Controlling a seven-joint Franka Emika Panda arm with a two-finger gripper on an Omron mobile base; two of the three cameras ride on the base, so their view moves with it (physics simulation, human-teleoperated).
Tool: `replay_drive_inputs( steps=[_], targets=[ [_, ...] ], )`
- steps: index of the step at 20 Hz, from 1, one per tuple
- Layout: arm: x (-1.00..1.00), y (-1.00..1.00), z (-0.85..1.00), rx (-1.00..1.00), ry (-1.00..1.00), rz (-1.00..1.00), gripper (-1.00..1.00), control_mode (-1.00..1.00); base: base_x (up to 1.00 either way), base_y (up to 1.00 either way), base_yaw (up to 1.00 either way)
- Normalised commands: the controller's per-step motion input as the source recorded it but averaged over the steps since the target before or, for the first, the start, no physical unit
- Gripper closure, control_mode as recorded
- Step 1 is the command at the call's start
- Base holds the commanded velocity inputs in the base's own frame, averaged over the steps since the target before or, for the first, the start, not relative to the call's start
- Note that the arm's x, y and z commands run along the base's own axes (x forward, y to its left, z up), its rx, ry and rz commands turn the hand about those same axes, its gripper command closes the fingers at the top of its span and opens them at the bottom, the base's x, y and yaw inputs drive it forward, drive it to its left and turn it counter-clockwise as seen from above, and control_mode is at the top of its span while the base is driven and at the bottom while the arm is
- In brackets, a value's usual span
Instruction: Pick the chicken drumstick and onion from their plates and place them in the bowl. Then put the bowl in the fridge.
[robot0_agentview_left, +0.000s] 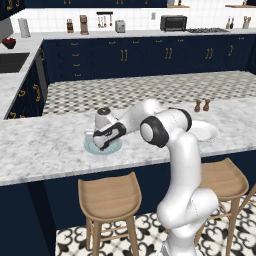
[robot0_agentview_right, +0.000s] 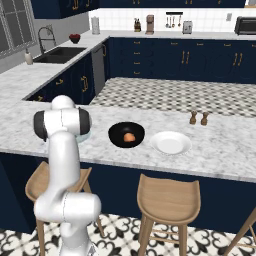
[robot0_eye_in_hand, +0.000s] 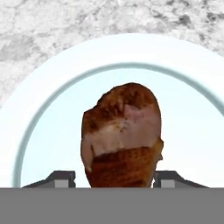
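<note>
Reaching low over the marble counter in the left base view, the gripper sits right down on the light blue plate, with the hand hiding whatever lies on it; from this side I cannot tell how the jaws stand. In the right base view the black bowl rests on the counter with the onion already inside, the white plate bare just beside it and the salt and pepper shakers behind; the arm's elbow covers most of the blue plate here. In the hand view the chicken drumstick lies on the blue plate between the two fingertips, which stand apart on either side of it, open and not yet pressing the meat. Risks, as judged: the tips bracket the rounded, uneven meaty end, so closing could squeeze it forward out of the grasp; a shallow bite may let it roll or drop on the carry to the bowl; tips this low could drag the plate.
</note>
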Motion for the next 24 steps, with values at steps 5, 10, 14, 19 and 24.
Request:
replay_drive_inputs(
  steps=[5,10,14,19,24],
  targets=[
    [-0.18,-0.36,0.28,0.0,-0.01,0.0,1.0,-1.0,0.0,0.0,0.0],
    [-0.73,-0.76,0.75,0.0,0.0,0.0,1.0,-1.0,0.0,0.0,0.0],
    [-0.79,-0.92,0.58,0.0,0.0,0.0,1.0,-1.0,0.0,0.0,0.0],
    [-0.78,-0.97,0.39,0.0,-0.01,0.0,1.0,-1.0,0.0,0.0,0.0],
    [-0.23,-0.98,0.24,0.0,0.0,-0.01,1.0,-1.0,0.0,0.0,0.0]
  ],
)
